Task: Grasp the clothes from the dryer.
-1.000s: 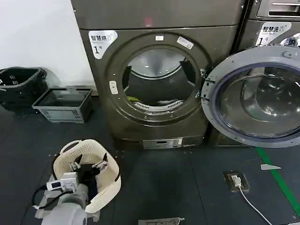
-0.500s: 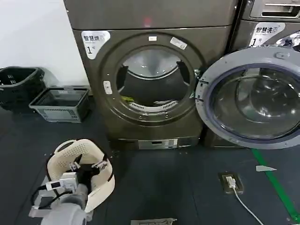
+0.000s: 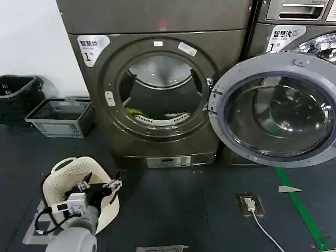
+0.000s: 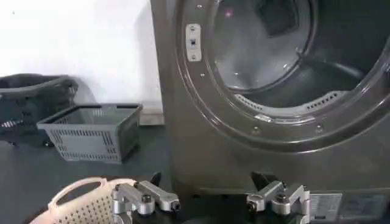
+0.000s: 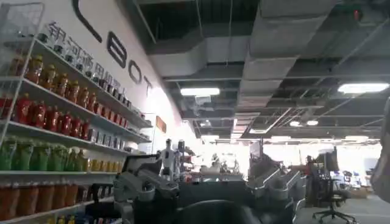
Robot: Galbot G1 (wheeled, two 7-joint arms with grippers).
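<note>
The dryer (image 3: 157,136) stands straight ahead, brown-grey, with a white label marked 1 and its grey-rimmed glass door (image 3: 275,110) swung open to the right. Inside the drum, at the lower rim, the clothes lie: a yellow-green piece (image 3: 135,111) and a pale whitish piece (image 3: 171,114). My left gripper (image 3: 100,186) hangs low over the floor in front of the dryer's left side, open and holding nothing. In the left wrist view it (image 4: 210,201) faces the dryer's porthole ring (image 4: 268,119). My right gripper (image 5: 204,185) is open and points away into the room.
A cream laundry basket (image 3: 68,181) sits on the floor beside my left gripper. A grey crate (image 3: 60,116) and a black basket (image 3: 16,94) stand by the left wall. A floor socket with a white cable (image 3: 249,205) lies at the right. A second machine (image 3: 294,26) adjoins.
The dryer and its door have slid leftward in the head view and look slightly nearer. The left gripper stays open by the cream basket.
</note>
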